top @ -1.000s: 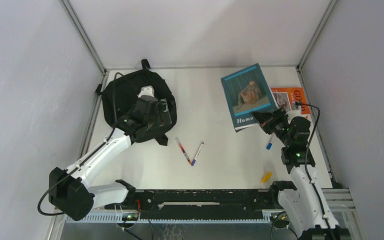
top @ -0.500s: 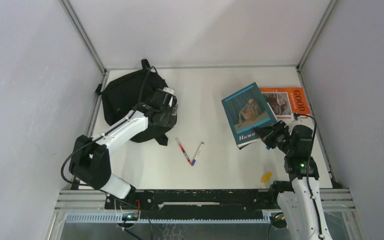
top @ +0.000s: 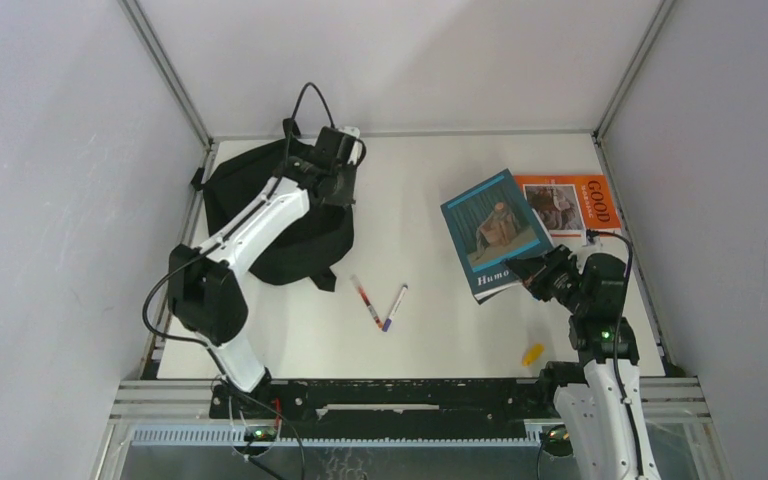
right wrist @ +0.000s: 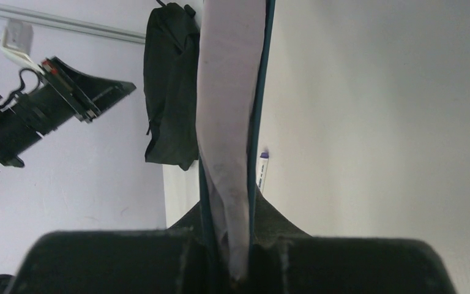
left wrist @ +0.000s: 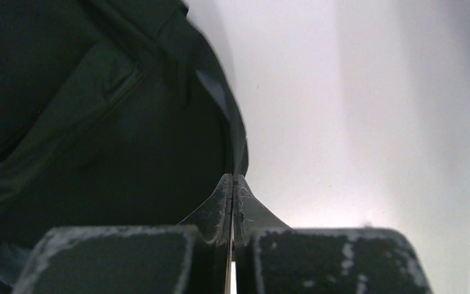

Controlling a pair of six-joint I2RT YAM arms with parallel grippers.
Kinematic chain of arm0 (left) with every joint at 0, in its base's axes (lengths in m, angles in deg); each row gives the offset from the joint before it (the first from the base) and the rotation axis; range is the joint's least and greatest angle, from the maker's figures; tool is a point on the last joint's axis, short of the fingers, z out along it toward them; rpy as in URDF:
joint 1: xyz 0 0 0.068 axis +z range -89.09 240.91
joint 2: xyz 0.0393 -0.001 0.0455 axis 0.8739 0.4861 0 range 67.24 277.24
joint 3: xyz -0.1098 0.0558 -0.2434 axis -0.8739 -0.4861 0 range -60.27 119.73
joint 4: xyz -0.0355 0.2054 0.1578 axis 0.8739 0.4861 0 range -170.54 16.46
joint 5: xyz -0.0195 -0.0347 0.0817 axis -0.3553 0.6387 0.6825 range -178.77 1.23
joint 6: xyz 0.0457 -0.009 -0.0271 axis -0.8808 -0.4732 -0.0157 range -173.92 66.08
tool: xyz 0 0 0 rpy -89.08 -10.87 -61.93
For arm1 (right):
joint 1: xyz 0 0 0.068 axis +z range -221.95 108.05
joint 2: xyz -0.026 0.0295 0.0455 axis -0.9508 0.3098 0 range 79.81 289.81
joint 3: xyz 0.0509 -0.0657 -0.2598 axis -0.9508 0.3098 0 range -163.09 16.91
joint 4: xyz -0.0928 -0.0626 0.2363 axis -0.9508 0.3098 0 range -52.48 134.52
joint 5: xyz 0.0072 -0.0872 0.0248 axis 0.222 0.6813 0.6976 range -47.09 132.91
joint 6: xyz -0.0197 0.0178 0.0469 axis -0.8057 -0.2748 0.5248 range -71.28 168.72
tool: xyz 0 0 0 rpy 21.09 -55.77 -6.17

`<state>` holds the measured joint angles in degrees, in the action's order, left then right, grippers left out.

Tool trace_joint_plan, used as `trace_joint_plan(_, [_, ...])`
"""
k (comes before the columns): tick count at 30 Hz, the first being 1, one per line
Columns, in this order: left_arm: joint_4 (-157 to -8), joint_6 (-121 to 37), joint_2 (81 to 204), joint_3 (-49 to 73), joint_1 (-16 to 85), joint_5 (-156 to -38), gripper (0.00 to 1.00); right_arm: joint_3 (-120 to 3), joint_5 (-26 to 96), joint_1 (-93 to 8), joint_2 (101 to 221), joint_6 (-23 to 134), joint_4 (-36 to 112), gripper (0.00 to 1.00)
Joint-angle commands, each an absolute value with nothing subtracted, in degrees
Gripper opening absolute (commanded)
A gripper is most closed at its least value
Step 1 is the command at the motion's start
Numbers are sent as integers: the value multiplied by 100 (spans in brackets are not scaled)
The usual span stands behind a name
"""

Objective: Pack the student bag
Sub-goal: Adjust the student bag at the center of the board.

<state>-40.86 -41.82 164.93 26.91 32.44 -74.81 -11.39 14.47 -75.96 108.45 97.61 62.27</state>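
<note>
1. The left arm has swung from over the bag (top: 312, 240) out to its far right rim. The left hand (left wrist: 232, 187) has gone from wide open to fully closed. The right hand (right wrist: 229, 208) has drawn the teal book (top: 495, 232) nearer.
2. The surface (top: 410, 190) is white.
3. The bag lies slumped at the far left, partly under the left arm.
4. The left hand's fingertips meet right at the bag's edge. I cannot tell whether fabric is pinched between them.
5. The teal book is tilted and clamped at its near edge by the right hand. It hides the left edge of the orange book (top: 570, 203).
6. Two pens (top: 365, 300) form a V at mid-surface.
7. A yellow thing (top: 532, 353) lies near the right arm.
</note>
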Motion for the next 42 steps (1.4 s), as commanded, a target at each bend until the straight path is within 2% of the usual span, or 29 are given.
trace_joint_plan(1, [-3692, -4115, 16896, 3792, 3261, -7936, 3, -1271, 1382, -7600, 10708, 9713, 6044, 0])
trace_joint_plan(2, [-3558, -4208, 16942, 3886, 3259, -7973, 16, -1271, 1395, -7601, 10695, 9720, 6067, 0])
trace_joint_plan(3, [-3472, -4316, 16951, 3887, 3261, -7975, 44, -1271, 1404, -7600, 10690, 9727, 6088, 0])
trace_joint_plan(4, [-3382, -4438, 16947, 3838, 3261, -7929, 76, -1271, 1414, -7600, 10686, 9728, 6114, 0])
trace_joint_plan(5, [-3237, -4589, 16927, 3765, 3261, -7858, 98, -1271, 1437, -7600, 10692, 9725, 6123, 0])
trace_joint_plan(6, [-3118, -4684, 16921, 3681, 3261, -7722, 100, -1271, 1455, -7600, 10700, 9724, 6127, 0])
trace_joint_plan(14, [-2865, -4620, 16999, 2664, 3461, -8129, 100, -1271, 1385, -7600, 10973, 9798, 5835, 5])
trace_joint_plan(16, [-2877, -4549, 17184, 2506, 3463, -8109, 93, -1271, 1371, -7600, 10976, 9811, 5816, 5])
trace_joint_plan(18, [-2881, -4495, 17331, 2529, 3463, -8112, 74, -1271, 1386, -7600, 10969, 9793, 5854, 5])
trace_joint_plan(19, [-2860, -4476, 17366, 2608, 3463, -8113, 57, -1271, 1384, -7598, 10957, 9794, 5872, 5])
trace_joint_plan(21, [-2818, -4394, 17393, 2890, 3468, -7991, 10, -1271, 1382, -7598, 10939, 9799, 5893, 5])
trace_joint_plan(22, [-2783, -4343, 17411, 3071, 3464, -7893, 1, -1271, 1383, -7599, 10917, 9810, 5899, 5])
trace_joint_plan(27, [-2693, -4063, 17549, 4288, 3463, -8021, 0, -1271, 1395, -7594, 10786, 9853, 5945, 5])
trace_joint_plan(31, [-2748, -3634, 17908, 5217, 3457, -9043, 0, -1271, 1390, -7591, 10740, 9885, 5963, 5])
trace_joint_plan(34, [-3060, -3277, 18175, 5377, 3345, -9635, 0, -1271, 1374, -7596, 10710, 9927, 5973, 5])
trace_joint_plan(40, [-3507, -2666, 18640, 5480, 2755, -9522, 0, -1276, 1505, -7591, 10636, 9879, 6111, 5])
trace_joint_plan(41, [-3625, -2566, 18689, 5487, 2687, -9533, 2, -1286, 1555, -7598, 10626, 9855, 6160, 5])
trace_joint_plan(42, [-3711, -2482, 18729, 5521, 2641, -9559, 12, -1305, 1587, -7591, 10619, 9844, 6202, 5])
